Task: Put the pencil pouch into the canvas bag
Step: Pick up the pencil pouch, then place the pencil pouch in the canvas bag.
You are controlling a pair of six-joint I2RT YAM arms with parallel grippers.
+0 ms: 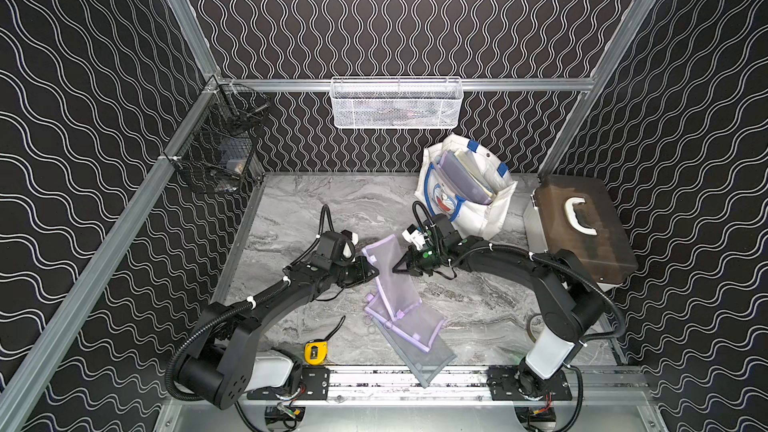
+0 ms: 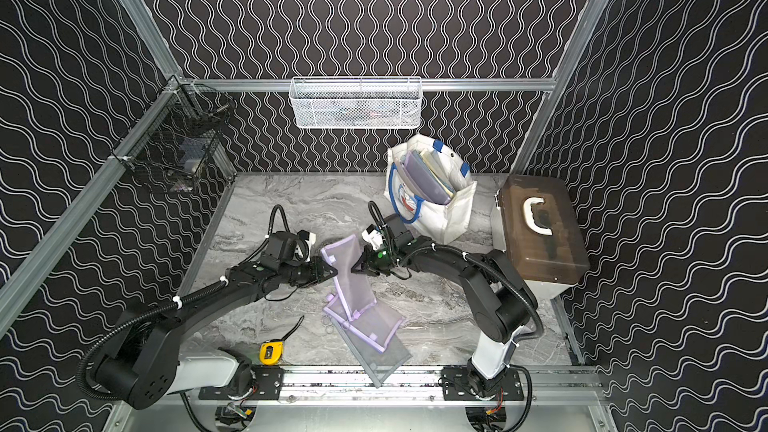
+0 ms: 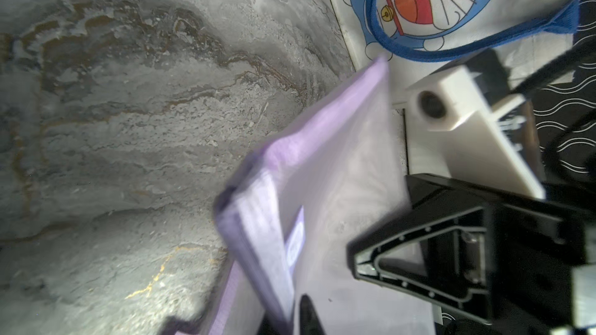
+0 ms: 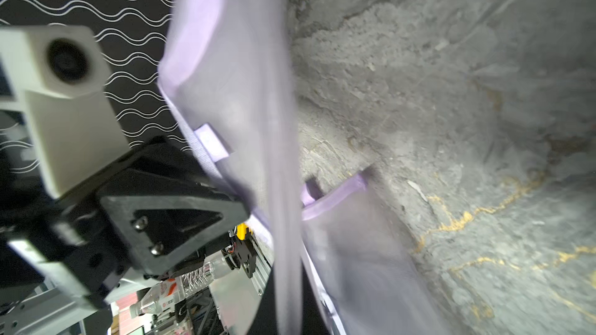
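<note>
Right gripper (image 1: 395, 271) pinches the limp lilac mesh pencil pouch (image 1: 390, 284); left gripper (image 1: 375, 272) unclear. Sagging mesh may snag the white canvas bag (image 1: 482, 218), one o'clock.

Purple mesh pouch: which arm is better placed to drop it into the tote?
Right, probably. The right gripper is shut on the purple mesh pencil pouch and nearer the white canvas bag with blue handles; the left gripper is farther away.

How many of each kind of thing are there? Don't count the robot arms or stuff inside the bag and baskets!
Mesh pouches: 3, raised purple pouch, flat purple pouch, grey pouch
Wire baskets: 2, black basket, white basket
Canvas bag: 1
Brown case: 1
Yellow tape measure: 1
Total: 8
</note>
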